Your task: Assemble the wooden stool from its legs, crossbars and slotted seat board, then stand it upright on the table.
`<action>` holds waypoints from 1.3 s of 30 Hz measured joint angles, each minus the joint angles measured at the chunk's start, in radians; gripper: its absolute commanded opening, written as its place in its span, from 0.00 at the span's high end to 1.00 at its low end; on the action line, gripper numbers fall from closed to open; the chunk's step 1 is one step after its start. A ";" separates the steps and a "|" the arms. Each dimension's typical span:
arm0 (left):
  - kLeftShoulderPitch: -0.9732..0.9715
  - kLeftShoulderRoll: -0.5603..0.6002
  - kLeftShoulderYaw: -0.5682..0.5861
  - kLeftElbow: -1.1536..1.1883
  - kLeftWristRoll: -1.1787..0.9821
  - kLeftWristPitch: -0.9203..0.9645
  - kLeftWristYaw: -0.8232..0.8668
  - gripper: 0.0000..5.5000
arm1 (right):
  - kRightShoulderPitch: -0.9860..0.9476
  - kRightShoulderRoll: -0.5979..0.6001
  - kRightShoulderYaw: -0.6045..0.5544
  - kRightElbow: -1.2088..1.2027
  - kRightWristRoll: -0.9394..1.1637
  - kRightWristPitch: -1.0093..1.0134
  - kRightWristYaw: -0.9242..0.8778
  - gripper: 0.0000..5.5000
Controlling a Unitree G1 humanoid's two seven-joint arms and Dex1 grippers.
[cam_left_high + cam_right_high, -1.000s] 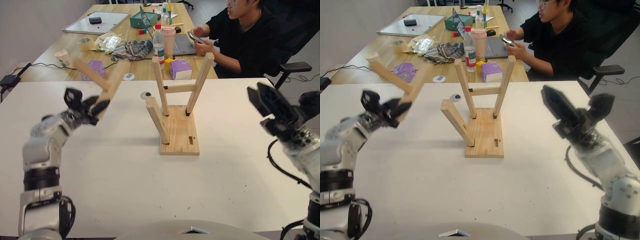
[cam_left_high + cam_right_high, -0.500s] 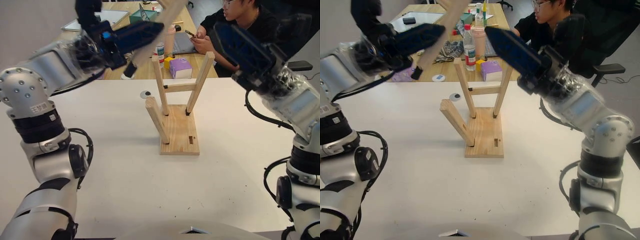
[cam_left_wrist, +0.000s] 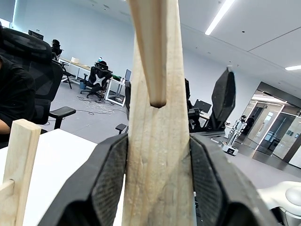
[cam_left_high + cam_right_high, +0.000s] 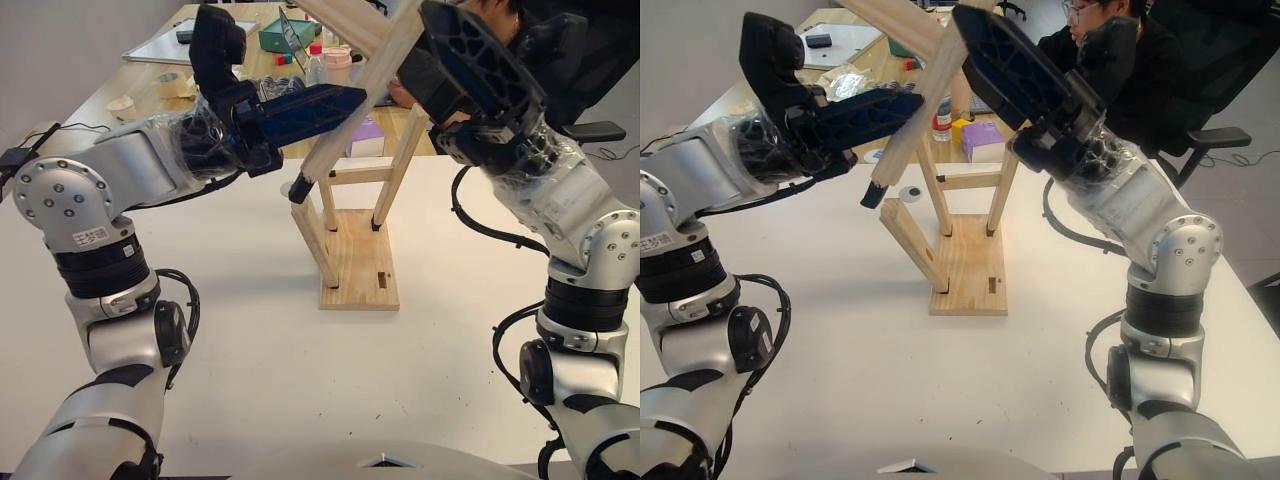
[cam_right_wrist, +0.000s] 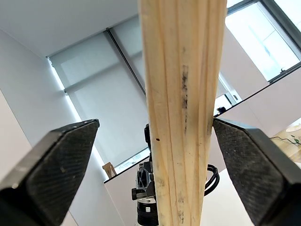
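The slotted seat board (image 4: pixel 362 272) lies flat on the white table. Two legs joined by a crossbar (image 4: pixel 358 176) stand up from it, and a third leg (image 4: pixel 313 240) leans at its left. Above them a loose leg (image 4: pixel 335 135) with a crossbar (image 4: pixel 890 20) joined near its middle slants in the air. My left gripper (image 4: pixel 345 105) is shut on this leg near its middle, the pads (image 3: pixel 107 188) pressing both sides. My right gripper (image 4: pixel 1060 60) is open by the leg's upper end (image 5: pixel 181 108), which shows between its fingers (image 5: pixel 51 169) with a gap on each side.
A small round disc (image 4: pixel 910 193) lies on the table left of the stool. Behind the white table (image 4: pixel 250 350) stands a wooden table with a purple box (image 4: pixel 983 140), a cloth and other clutter. The near table in front of the seat board is bare.
My left arm has swung up and toward the centre, carrying the leg with its crossbar over the stool. My right arm has risen too, bringing its open gripper to the leg's upper end.
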 measured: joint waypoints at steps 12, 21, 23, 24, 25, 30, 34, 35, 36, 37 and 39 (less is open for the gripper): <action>0.037 0.033 -0.047 -0.026 -0.097 -0.016 0.036 0.64 | 0.008 0.006 0.019 0.021 -0.040 0.031 0.021 0.38; 0.043 0.052 -0.059 -0.026 -0.111 -0.049 0.043 0.64 | 0.011 0.014 0.015 0.026 -0.031 0.050 0.037 0.62; 0.043 0.059 -0.060 -0.026 -0.117 -0.058 0.043 0.64 | 0.013 0.036 0.010 0.025 -0.031 0.048 0.031 0.62; 0.044 0.061 -0.060 -0.026 -0.120 -0.060 0.044 0.64 | 0.013 0.037 0.009 0.024 -0.029 0.049 0.027 0.62; 0.045 0.062 -0.064 -0.026 -0.122 -0.065 0.044 0.64 | 0.013 0.037 0.008 0.024 -0.027 0.049 0.025 0.62; 0.050 0.076 -0.079 -0.037 -0.102 -0.085 0.029 0.53 | 0.013 0.040 0.006 0.022 -0.025 0.051 0.009 0.62; 0.078 0.102 -0.089 -0.036 -0.068 -0.087 -0.014 0.44 | 0.025 0.038 -0.003 0.022 -0.038 0.051 0.008 0.62; 0.079 0.106 -0.090 -0.033 -0.059 -0.087 -0.024 0.42 | 0.025 0.038 -0.004 0.022 -0.044 0.051 0.010 0.62; 0.081 0.120 -0.090 -0.029 -0.049 -0.087 -0.041 0.40 | 0.025 0.037 -0.006 0.022 -0.048 0.051 0.015 0.62; 0.084 0.132 -0.089 -0.028 -0.036 -0.088 -0.057 0.37 | 0.025 0.036 -0.012 0.022 -0.060 0.051 0.019 0.62; 0.103 0.158 -0.087 -0.028 -0.015 -0.089 -0.101 0.33 | 0.026 0.034 -0.018 0.022 -0.083 0.051 0.025 0.62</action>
